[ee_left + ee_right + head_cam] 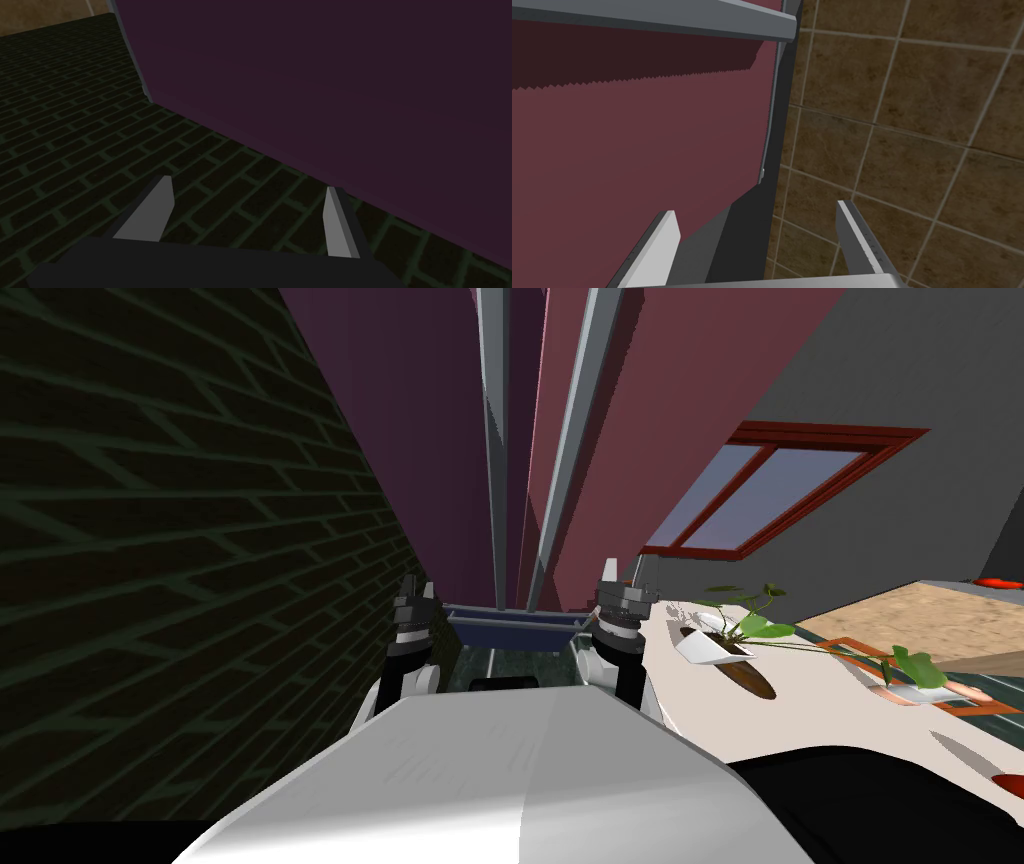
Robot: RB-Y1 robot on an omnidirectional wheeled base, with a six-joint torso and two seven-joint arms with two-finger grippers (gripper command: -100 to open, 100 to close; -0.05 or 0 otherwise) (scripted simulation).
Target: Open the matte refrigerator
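Observation:
The refrigerator rises right in front of me with two tall doors, a dark purple left door [420, 418] and a maroon right door [650, 398]. Each carries a long grey handle [493, 438] [577, 458] near the middle seam. My left gripper [417, 588] is open between the brick wall and the purple fridge face [325, 75], its fingers [152, 210] holding nothing. My right gripper [622, 578] is open too. In the right wrist view the maroon door [637, 140] and its dark side edge [777, 125] pass between the right gripper [757, 240] fingers, with the grey handle [662, 17] farther ahead.
A dark brick wall [180, 538] closes in tight on my left. To the right runs a pale counter [830, 708] with two potted plants [735, 633], a red-framed window [770, 493] behind it. Brown ceiling tiles lie above the fridge.

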